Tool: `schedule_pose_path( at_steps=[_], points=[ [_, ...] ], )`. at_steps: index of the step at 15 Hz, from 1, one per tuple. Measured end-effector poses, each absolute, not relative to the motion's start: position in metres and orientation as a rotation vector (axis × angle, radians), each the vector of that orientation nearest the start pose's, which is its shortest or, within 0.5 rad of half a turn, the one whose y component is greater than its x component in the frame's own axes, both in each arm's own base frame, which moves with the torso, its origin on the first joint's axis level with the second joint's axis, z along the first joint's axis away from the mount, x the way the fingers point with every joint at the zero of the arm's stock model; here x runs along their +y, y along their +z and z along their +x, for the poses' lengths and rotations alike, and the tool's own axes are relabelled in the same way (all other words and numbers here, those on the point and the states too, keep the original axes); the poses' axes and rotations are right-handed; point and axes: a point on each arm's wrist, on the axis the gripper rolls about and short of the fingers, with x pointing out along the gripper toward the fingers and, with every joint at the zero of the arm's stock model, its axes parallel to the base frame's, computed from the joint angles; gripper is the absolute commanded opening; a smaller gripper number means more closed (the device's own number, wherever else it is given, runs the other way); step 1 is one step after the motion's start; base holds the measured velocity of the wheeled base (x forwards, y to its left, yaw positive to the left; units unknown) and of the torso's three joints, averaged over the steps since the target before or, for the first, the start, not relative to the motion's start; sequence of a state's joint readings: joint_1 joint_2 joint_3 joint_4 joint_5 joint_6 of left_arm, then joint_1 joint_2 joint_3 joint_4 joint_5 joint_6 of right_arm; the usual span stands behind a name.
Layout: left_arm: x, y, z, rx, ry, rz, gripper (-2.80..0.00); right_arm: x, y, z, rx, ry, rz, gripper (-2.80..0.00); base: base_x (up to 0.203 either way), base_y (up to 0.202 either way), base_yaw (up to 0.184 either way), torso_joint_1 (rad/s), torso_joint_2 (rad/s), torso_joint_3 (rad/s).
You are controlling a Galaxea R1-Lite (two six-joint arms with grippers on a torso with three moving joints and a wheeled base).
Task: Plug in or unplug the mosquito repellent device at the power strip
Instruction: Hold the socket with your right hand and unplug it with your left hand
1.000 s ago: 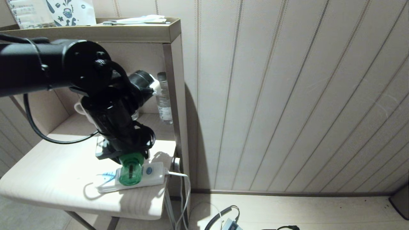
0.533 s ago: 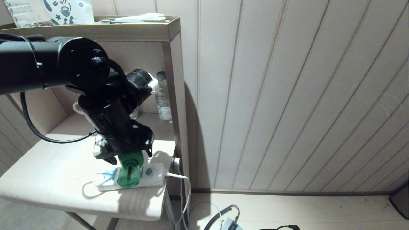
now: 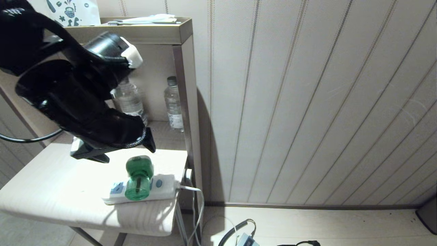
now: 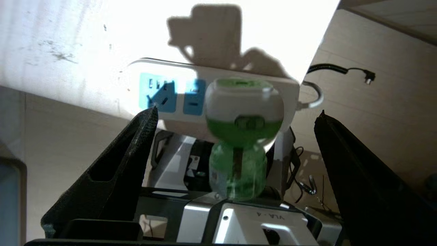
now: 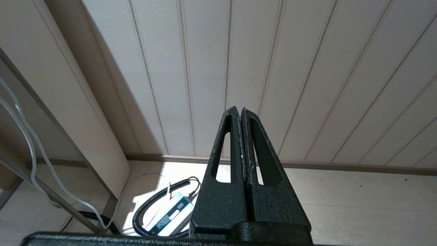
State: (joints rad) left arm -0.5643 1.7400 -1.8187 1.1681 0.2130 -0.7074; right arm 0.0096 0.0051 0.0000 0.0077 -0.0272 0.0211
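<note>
Green-bottled mosquito repellent device point(image 3: 138, 177) stands upright, plugged into power strip point(image 3: 160, 186).

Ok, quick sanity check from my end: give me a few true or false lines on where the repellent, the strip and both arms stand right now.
1. The mosquito repellent device is seated in the power strip. True.
2. The left gripper is clamped on the device. False: its jaws stand wide apart, touching nothing.
3. The power strip lies on the floor. False: it lies on the table, near the front edge.
4. Two water bottles stand at the back of the shelf. True.
5. The right gripper holds a cable. False: its jaws are shut on nothing, away from the table.
</note>
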Motion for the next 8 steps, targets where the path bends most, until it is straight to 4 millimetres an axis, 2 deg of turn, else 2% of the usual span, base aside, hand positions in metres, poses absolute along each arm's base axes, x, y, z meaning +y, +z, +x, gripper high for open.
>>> schedule_pose_path(
  at_steps=[1,4,8],
  points=[
    [-0.132,0.303,0.217,1.029,0.034,-0.224,-2.80,-0.001,0.075,-0.022,0.013,-0.018,0.021,-2.80,0.000,0.000,0.000,0.000,0.00,0.000],
    [-0.109,0.324,0.180,0.955,-0.022,-0.222,-2.80,-0.001,0.075,-0.022,0.013,-0.019,0.021,-2.80,0.000,0.000,0.000,0.000,0.00,0.000],
    [-0.069,0.333,0.122,0.872,-0.049,-0.215,-2.80,-0.001,0.075,-0.022,0.013,-0.018,0.021,-2.80,0.000,0.000,0.000,0.000,0.00,0.000]
  ],
)
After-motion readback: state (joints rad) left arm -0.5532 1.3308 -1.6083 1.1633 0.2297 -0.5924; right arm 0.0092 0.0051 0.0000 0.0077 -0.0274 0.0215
